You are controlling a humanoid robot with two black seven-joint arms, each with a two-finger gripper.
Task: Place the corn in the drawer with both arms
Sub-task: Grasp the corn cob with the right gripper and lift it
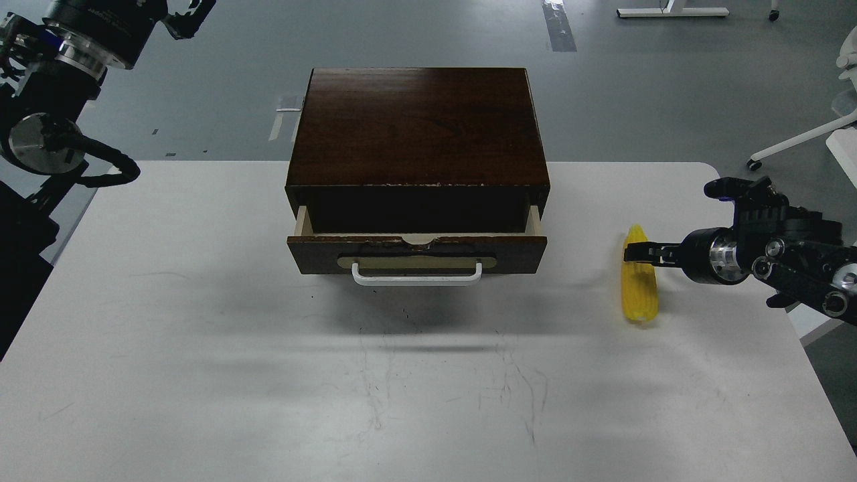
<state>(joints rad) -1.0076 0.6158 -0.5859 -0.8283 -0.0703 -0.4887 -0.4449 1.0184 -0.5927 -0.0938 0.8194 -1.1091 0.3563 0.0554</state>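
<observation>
Right end effector [633, 253] over the corn [639, 281] — grip unclear — drawer [416, 249] ajar.

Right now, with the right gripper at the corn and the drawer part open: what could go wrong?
1. The right gripper meets the corn near its pointed far end, off centre, so the cob may pivot or slip when lifted.
2. The drawer is only partly pulled out; the gap under the cabinet top looks narrow, so the corn could catch on that edge.
3. The left gripper is raised far from the handle.
</observation>
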